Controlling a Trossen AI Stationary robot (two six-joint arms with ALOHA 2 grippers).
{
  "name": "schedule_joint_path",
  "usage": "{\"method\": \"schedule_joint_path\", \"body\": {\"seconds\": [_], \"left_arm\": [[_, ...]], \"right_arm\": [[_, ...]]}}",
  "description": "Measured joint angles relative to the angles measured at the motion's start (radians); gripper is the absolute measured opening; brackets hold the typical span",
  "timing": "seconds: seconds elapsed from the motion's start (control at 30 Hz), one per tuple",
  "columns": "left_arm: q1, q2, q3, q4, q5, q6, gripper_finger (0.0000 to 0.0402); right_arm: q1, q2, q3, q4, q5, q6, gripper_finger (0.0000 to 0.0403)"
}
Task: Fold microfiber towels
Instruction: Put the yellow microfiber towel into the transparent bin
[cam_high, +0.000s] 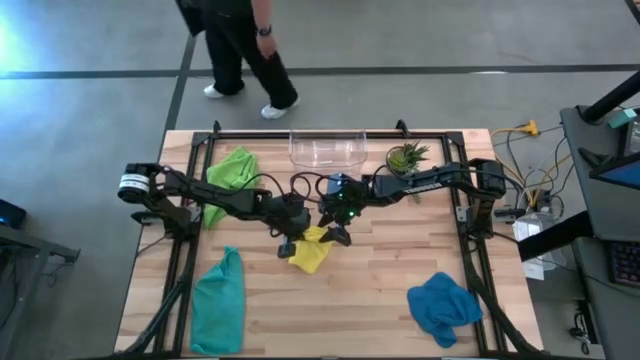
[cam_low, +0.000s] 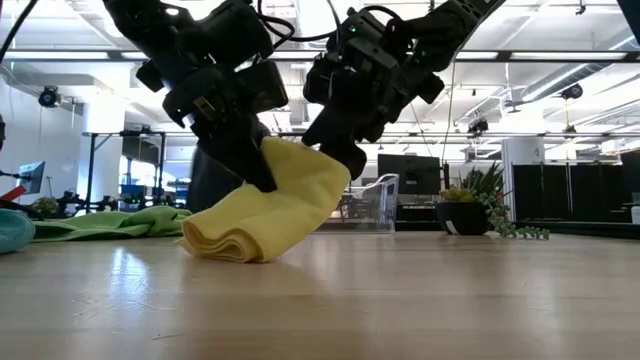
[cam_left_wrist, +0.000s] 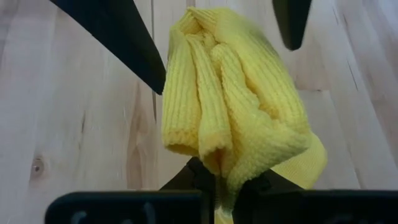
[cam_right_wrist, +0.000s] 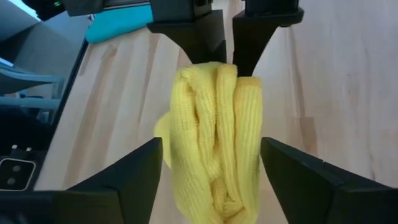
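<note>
At the centre of the high view, my left claw (cam_high: 287, 247) stays out of nothing: it is clenched on one edge of the soft yellow microfiber towel (cam_high: 311, 250), lifting it so its lower folds drape on the wooden table (cam_high: 370, 290). My right claw (cam_high: 338, 236) stands spread astride the bunched cloth, gripping nothing, likely placed to take the opposite edge.

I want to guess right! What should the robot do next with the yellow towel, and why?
Probably close the right gripper on the yellow towel. Its fingers stand open on either side of the bunched cloth, while the left gripper is pinching it shut, one end sagging onto the table.
</note>
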Motion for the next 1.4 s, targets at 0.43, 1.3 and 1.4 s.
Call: {"method": "schedule_joint_path", "body": {"seconds": [0.43,1.3,1.4], "left_arm": [[0.0,0.0,0.0,0.064,0.0,-0.052,0.0003],[0.055,-0.107,-0.008,0.003,0.009,-0.052,0.0163],[0.086,-0.186,-0.016,-0.055,0.008,-0.052,0.0206]], "right_arm": [[0.0,0.0,0.0,-0.017,0.01,-0.036,0.014],[-0.001,0.0,0.064,-0.096,0.01,-0.045,0.0013],[-0.001,0.0,0.088,-0.111,0.01,-0.051,0.0013]]}}
